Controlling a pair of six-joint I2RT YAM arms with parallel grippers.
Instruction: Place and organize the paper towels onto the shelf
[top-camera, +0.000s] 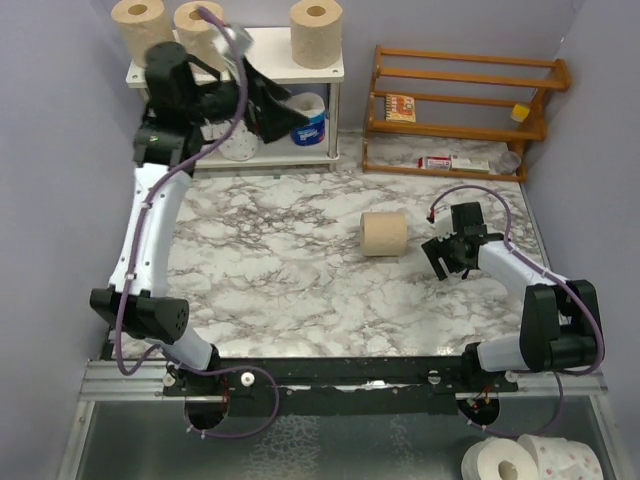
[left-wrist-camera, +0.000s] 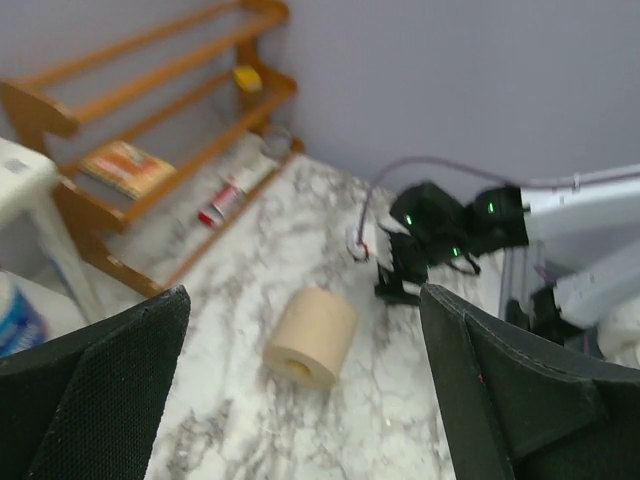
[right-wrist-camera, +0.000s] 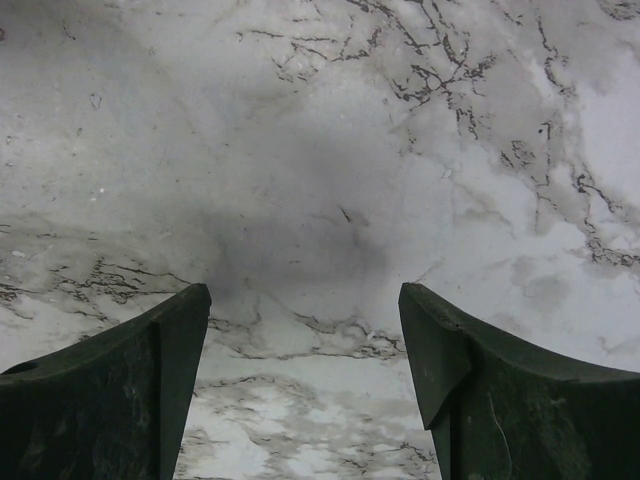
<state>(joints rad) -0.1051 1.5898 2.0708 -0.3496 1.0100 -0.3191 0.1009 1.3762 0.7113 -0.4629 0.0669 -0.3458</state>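
The white shelf (top-camera: 268, 52) stands at the back left. Three tan rolls stand on its top board: two at the left (top-camera: 140, 20) (top-camera: 199, 22) and one at the right (top-camera: 316, 32). On the lower board are a blue-wrapped roll (top-camera: 310, 126) and a white dotted roll (top-camera: 238, 147). My left gripper (top-camera: 283, 115) is open and empty in front of the shelf, above its lower board. One tan roll (top-camera: 384, 233) lies on its side on the marble; it also shows in the left wrist view (left-wrist-camera: 310, 337). My right gripper (top-camera: 447, 262) is open and empty, just right of that roll, over bare marble (right-wrist-camera: 305, 290).
An orange-brown wooden rack (top-camera: 460, 100) with small items stands at the back right. Two white rolls (top-camera: 500, 460) (top-camera: 565, 455) lie off the table at the near right. Purple walls close in the back and both sides.
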